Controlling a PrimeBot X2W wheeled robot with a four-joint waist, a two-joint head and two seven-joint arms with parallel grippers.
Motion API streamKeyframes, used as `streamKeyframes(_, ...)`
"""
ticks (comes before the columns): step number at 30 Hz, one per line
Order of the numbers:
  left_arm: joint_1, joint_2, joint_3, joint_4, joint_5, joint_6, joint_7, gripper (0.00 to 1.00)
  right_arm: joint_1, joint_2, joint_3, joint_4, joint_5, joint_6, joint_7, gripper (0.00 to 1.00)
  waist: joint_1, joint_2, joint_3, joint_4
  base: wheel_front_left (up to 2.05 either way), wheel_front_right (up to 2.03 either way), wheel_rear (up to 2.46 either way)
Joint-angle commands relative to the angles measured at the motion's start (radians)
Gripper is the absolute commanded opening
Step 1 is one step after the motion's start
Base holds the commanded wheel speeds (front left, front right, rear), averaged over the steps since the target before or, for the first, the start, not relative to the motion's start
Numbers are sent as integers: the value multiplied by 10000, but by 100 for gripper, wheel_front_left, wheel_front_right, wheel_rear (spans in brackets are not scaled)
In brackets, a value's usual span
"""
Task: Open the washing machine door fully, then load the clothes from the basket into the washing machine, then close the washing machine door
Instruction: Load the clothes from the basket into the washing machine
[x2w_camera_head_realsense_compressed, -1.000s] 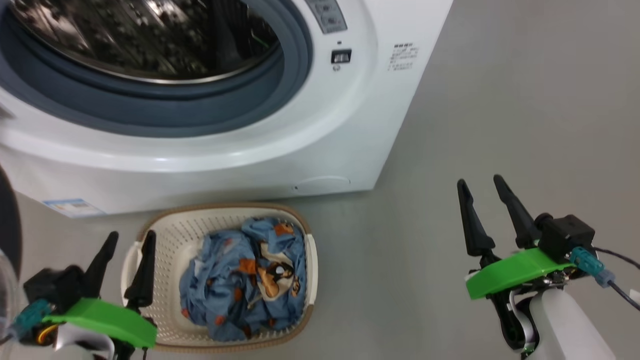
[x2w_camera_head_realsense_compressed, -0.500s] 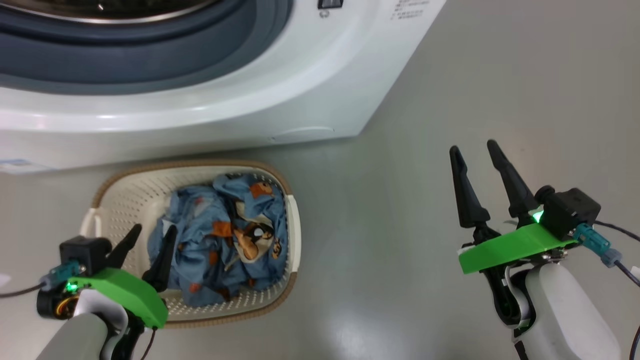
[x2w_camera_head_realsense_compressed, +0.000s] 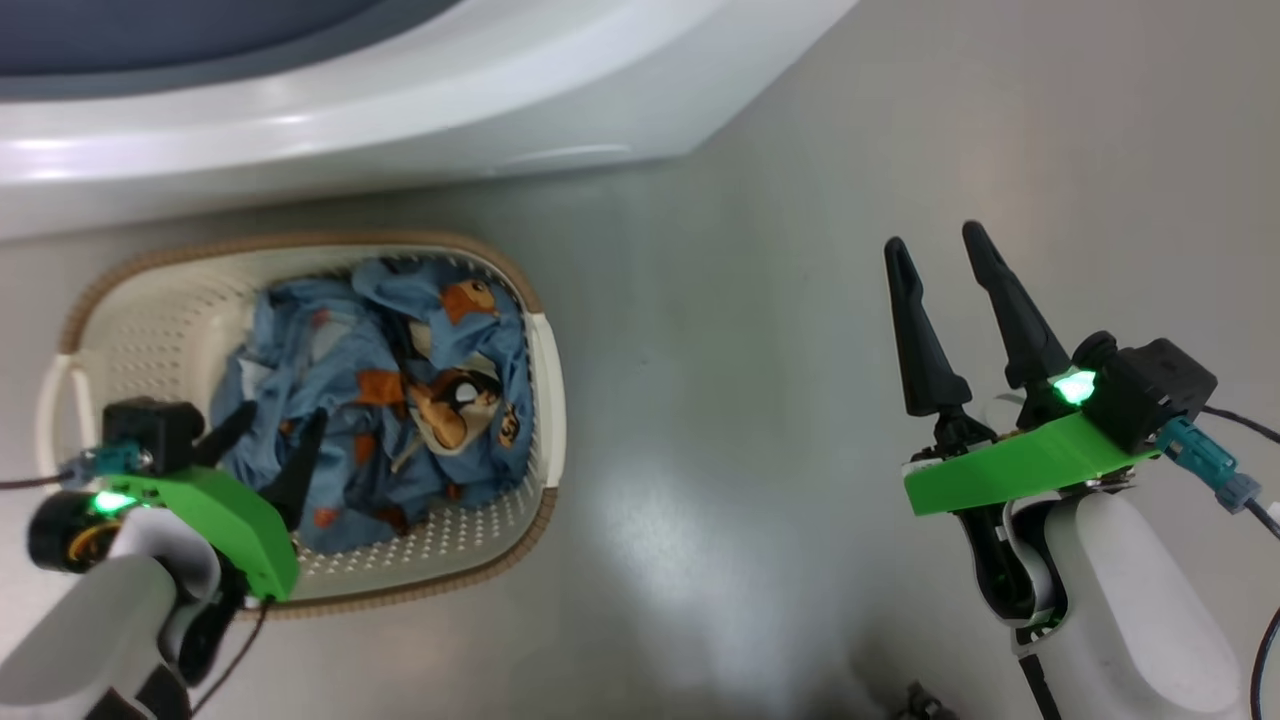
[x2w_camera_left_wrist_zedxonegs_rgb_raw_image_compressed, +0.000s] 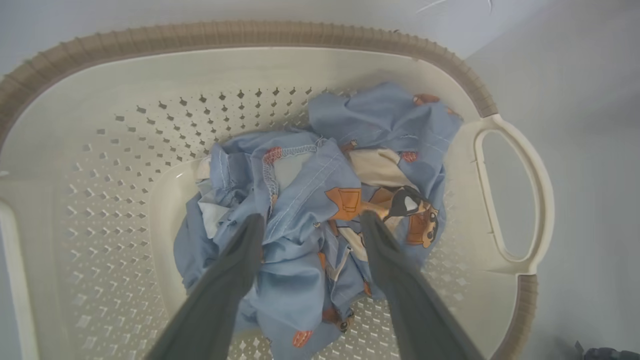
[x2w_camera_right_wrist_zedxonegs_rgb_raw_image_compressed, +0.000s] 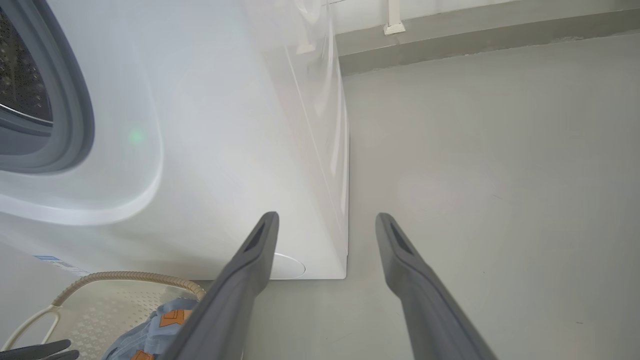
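The cream basket (x2w_camera_head_realsense_compressed: 545, 380) stands on the floor before the white washing machine (x2w_camera_head_realsense_compressed: 420, 90), with the bundle of blue printed clothes (x2w_camera_head_realsense_compressed: 400, 370) inside. My left gripper (x2w_camera_head_realsense_compressed: 282, 412) hangs open over the basket's near left part. In the left wrist view its open gripper (x2w_camera_left_wrist_zedxonegs_rgb_raw_image_compressed: 311, 217) straddles the top folds of the clothes (x2w_camera_left_wrist_zedxonegs_rgb_raw_image_compressed: 380, 115) inside the basket (x2w_camera_left_wrist_zedxonegs_rgb_raw_image_compressed: 250, 35); contact is unclear. My right gripper (x2w_camera_head_realsense_compressed: 932, 237) stands open and empty over bare floor to the right. The washing machine door is out of view.
In the right wrist view the open gripper (x2w_camera_right_wrist_zedxonegs_rgb_raw_image_compressed: 326, 216) points at the washing machine's (x2w_camera_right_wrist_zedxonegs_rgb_raw_image_compressed: 225, 125) lower right corner, with the grey gasket (x2w_camera_right_wrist_zedxonegs_rgb_raw_image_compressed: 75, 125) of the open drum at left and the basket (x2w_camera_right_wrist_zedxonegs_rgb_raw_image_compressed: 125, 275) below. Grey floor (x2w_camera_head_realsense_compressed: 750, 350) spreads rightward to a wall base.
The head camera has tilted down, so the machine slid up the picture. My left gripper has come from the basket's left rim to over the clothes. The right arm has moved down a little.
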Motion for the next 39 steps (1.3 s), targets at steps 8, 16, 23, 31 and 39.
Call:
streamKeyframes(8,-1110,865,-849,872,-656,7,104,100,-23,41,408,-701,284,56,-79,100,-1,0,1547,-728,0,0,0)
streamKeyframes(16,-1946,1226,-1701,1451,-1462,6,480,100,-64,41,679,-1098,506,56,-79,100,-1,0,2256,-1175,0,0,0)
streamKeyframes(23,-2442,1564,-2224,1786,-1947,6,801,100,-52,41,911,-1292,692,56,-80,100,-1,0,2616,-1492,0,0,0)
streamKeyframes(31,-2914,1859,-2883,2183,-2112,6,1314,100,16,41,1114,-1384,891,56,-80,100,-1,0,2863,-1808,0,0,0)
streamKeyframes(39,-2851,2121,-3451,1751,-2605,6,1221,0,-11,41,1179,-1357,1050,56,-80,100,-1,0,2701,-1895,0,0,0)
